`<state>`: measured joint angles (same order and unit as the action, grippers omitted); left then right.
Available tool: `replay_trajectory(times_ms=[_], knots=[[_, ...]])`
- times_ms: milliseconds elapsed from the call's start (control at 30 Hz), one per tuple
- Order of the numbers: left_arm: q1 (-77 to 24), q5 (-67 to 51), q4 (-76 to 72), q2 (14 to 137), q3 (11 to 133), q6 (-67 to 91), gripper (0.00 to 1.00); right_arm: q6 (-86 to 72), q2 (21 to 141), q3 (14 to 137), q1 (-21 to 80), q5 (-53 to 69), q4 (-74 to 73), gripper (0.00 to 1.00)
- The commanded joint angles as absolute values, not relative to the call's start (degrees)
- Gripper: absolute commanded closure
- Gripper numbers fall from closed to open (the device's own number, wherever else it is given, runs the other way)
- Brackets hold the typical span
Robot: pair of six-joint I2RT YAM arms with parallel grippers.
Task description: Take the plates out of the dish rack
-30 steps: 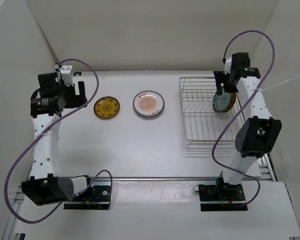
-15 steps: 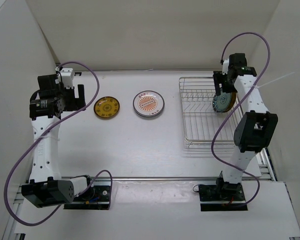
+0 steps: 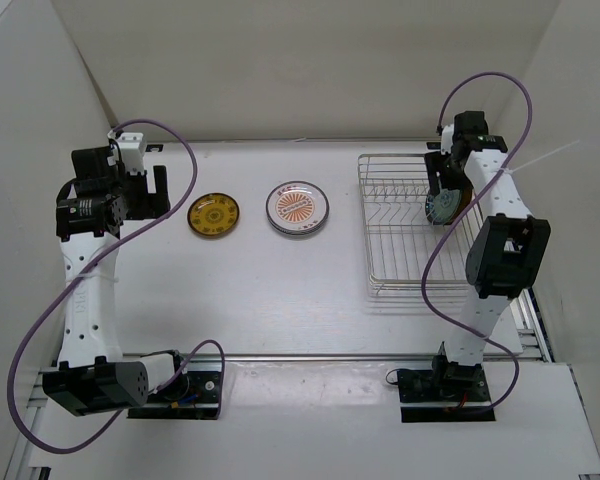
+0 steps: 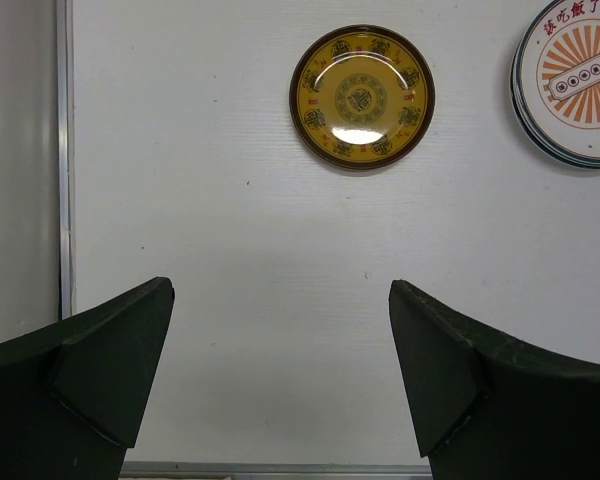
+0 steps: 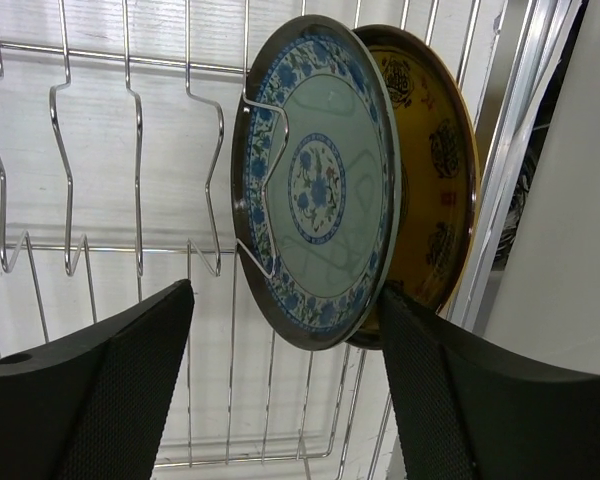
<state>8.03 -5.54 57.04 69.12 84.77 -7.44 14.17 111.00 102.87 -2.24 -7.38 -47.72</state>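
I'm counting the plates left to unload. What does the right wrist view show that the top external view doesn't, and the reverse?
Only the right wrist view: the right gripper is open, its fingers framing the teal-blue plate, whose flower pattern shows clearly, as does the brown pattern on the racked yellow plate right behind it.
Only the top external view: the flat yellow plate and the orange sunburst plate on the table, left of the dish rack, and the left gripper.
Both: the rack with two upright plates.
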Motion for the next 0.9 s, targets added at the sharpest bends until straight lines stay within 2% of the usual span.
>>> replay_trajectory(times_ms=[0, 200, 300, 400, 433, 467, 600, 633, 733, 867], knots=[[8.0, -6.8, 57.1, 67.8, 86.0, -6.8, 0.00, 13.8, 111.2, 104.7, -2.5, -6.0, -45.8, 0.24], [8.0, -7.3, 57.1, 68.8, 86.0, -6.8, 0.00, 12.4, 110.1, 104.7, -2.5, -6.5, -46.3, 0.29], [8.0, -8.5, 57.1, 69.4, 85.4, -6.8, 0.00, 10.9, 109.5, 104.7, -2.5, -7.6, -46.3, 0.37], [8.0, -9.0, 57.1, 69.4, 85.4, -6.2, 0.00, 8.6, 108.5, 104.7, -2.5, -9.6, -46.3, 0.48], [8.0, -9.1, 57.1, 69.4, 85.4, -6.2, 0.00, 8.1, 108.5, 104.7, -2.5, -10.1, -46.3, 0.53], [8.0, -9.1, 57.1, 69.4, 85.4, -6.2, 0.00, 7.4, 108.5, 104.7, -2.5, -10.6, -46.3, 0.66], [8.0, -10.3, 57.1, 70.0, 85.4, -6.2, 0.00, 6.2, 108.5, 105.2, -2.5, -14.0, -46.3, 0.81], [8.0, -10.3, 57.1, 70.0, 85.4, -6.2, 0.00, 6.2, 108.5, 105.2, -2.5, -14.5, -46.3, 0.88], [8.0, -10.3, 57.1, 70.0, 85.4, -6.2, 0.00, 5.6, 108.5, 105.7, -1.9, -16.6, -46.8, 0.89], [8.0, -10.3, 57.1, 70.0, 84.9, -6.2, 0.00, 4.4, 108.5, 105.7, -1.4, -18.8, -46.8, 0.97]])
